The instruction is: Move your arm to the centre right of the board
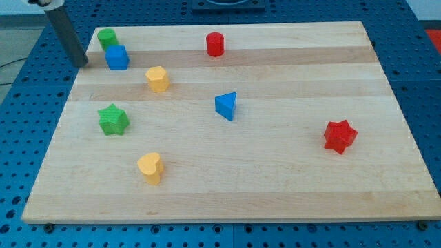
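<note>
Board: pale wooden board (289,172) on a blue perforated table (427,83).
Top left: green cylinder (107,38), blue cube (117,58), yellow hexagonal block (157,79).
Top middle: red cylinder (216,44).
Centre: blue triangular block (226,106).
Left: green star (113,120).
Lower left: yellow heart-shaped block (149,167).
Right: red star (340,136).

Eight blocks are counted on the desk (289,200): two green, a cylinder (106,38) and a star (113,119); two blue, a cube (117,58) and a triangle (227,106); two yellow, a hexagon (157,78) and a heart (149,167); two red, a cylinder (216,44) and a star (340,136).

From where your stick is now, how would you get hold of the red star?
I have no gripper, so I can only push. My tip is at the view's top left, beside the blue cube. The red star lies flat at the centre right. I'd probably press a notch between two points, from the view's left.
</note>
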